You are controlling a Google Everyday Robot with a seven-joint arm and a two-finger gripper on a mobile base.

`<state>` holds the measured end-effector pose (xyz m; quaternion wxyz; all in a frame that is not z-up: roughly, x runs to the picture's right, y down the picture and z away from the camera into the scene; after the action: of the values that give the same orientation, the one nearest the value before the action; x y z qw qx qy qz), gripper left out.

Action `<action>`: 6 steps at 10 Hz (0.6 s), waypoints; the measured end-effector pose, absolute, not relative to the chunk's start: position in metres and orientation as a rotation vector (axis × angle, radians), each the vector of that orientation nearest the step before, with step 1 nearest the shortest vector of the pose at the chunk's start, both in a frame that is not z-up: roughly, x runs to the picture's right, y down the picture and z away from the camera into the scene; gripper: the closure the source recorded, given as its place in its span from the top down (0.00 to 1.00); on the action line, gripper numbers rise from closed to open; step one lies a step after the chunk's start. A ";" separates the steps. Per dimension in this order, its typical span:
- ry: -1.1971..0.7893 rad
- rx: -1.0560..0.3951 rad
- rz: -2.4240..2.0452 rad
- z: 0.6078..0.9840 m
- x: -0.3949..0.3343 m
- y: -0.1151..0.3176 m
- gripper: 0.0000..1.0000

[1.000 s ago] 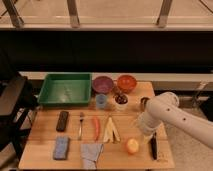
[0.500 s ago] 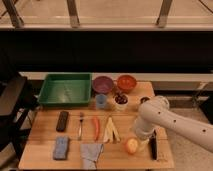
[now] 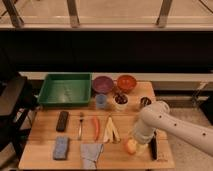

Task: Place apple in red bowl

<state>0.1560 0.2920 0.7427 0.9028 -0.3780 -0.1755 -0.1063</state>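
Observation:
The apple point(image 3: 131, 146), small and yellow-orange, lies on the wooden table point(image 3: 50, 135) near the front right. My gripper point(image 3: 138, 141) hangs at the end of the white arm point(image 3: 170, 125) directly over the apple's right side, partly covering it. The red bowl point(image 3: 126, 82) stands at the back of the table, right of the purple bowl point(image 3: 103, 83), well away from the gripper.
A green tray point(image 3: 65, 90) sits back left. A blue cup point(image 3: 101, 101), a white cup with dark contents point(image 3: 121, 101), a remote point(image 3: 62, 120), a fork point(image 3: 80, 125), a red chili point(image 3: 96, 127), a banana peel point(image 3: 111, 130), a blue sponge point(image 3: 61, 148), a grey cloth point(image 3: 91, 154) and a black tool point(image 3: 154, 147) lie around.
The arm has swung left and down, bringing the gripper from right of the apple to right over it. The apple has not moved.

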 end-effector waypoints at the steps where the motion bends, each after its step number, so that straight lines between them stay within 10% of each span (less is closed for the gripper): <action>1: -0.355 -0.760 -0.183 0.743 0.157 0.289 0.43; 6: -0.250 -0.629 -0.015 0.732 0.193 0.251 0.00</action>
<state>0.1926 0.2509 0.7316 0.9433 -0.3083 -0.1226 -0.0073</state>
